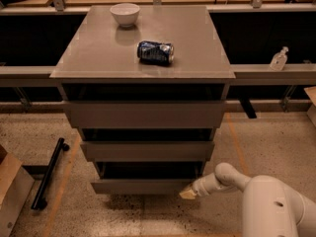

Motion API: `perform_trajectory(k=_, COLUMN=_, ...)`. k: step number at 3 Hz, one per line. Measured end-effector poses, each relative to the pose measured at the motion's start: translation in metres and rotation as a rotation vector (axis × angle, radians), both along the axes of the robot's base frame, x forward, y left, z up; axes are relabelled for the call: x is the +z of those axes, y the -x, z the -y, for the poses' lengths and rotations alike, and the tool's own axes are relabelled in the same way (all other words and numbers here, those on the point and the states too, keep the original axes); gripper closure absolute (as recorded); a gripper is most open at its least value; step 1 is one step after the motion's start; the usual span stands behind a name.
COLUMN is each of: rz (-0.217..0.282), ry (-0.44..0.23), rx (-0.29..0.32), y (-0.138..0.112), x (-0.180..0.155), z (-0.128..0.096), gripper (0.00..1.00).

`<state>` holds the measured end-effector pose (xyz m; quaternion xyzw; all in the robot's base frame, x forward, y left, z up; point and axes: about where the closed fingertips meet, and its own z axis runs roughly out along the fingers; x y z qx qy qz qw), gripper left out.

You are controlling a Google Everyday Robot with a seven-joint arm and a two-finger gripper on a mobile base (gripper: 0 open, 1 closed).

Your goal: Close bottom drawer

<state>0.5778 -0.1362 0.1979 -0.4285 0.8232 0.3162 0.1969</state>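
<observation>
Taupe bottom drawer (143, 185) — gripper (188, 193) at front

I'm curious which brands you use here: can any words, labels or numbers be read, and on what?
None can be read.
Crushed dark blue can on the grey cabinet top: pale print, too blurred to read.
Small clear bottle: no legible label.
The gripper, by the right end of the taupe-grey bottom drawer, shows no marking.
</observation>
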Motion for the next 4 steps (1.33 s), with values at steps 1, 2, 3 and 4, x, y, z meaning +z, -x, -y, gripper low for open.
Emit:
perform_trajectory(k=1, rz=-0.002, ry=-0.012, rx=-0.008, y=-0.001, x=-0.003, z=-0.002, gripper=1.0)
perform_trajectory(k=2, rz=0.054, ry=-0.03, rx=-0.027, y=-0.023, x=-0.006, z=0.0, gripper=1.0)
perform_trajectory(k=3, rz=0.132, ry=-0.019, rx=-0.049, y=-0.057, x=-0.01, z=0.004, gripper=1.0)
perform_trajectory(k=4, rz=0.132, ry=-0.019, rx=-0.049, y=-0.057, x=-0.01, z=0.004, gripper=1.0)
